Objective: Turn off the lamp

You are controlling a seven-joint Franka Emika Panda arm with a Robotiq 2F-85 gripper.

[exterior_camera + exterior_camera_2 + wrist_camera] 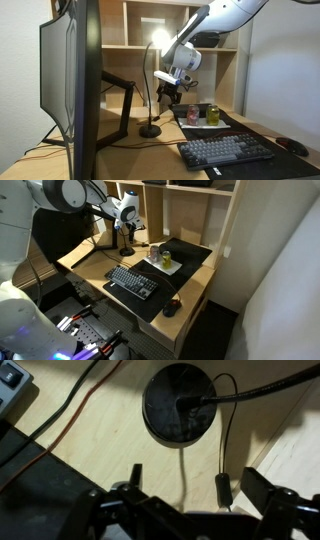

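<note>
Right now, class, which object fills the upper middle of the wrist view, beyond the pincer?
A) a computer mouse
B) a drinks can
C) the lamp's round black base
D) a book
C: the wrist view shows the flat, round, black lamp base lying on the pale wooden desk, with a thin cable trailing from it towards the open pincer.
</note>
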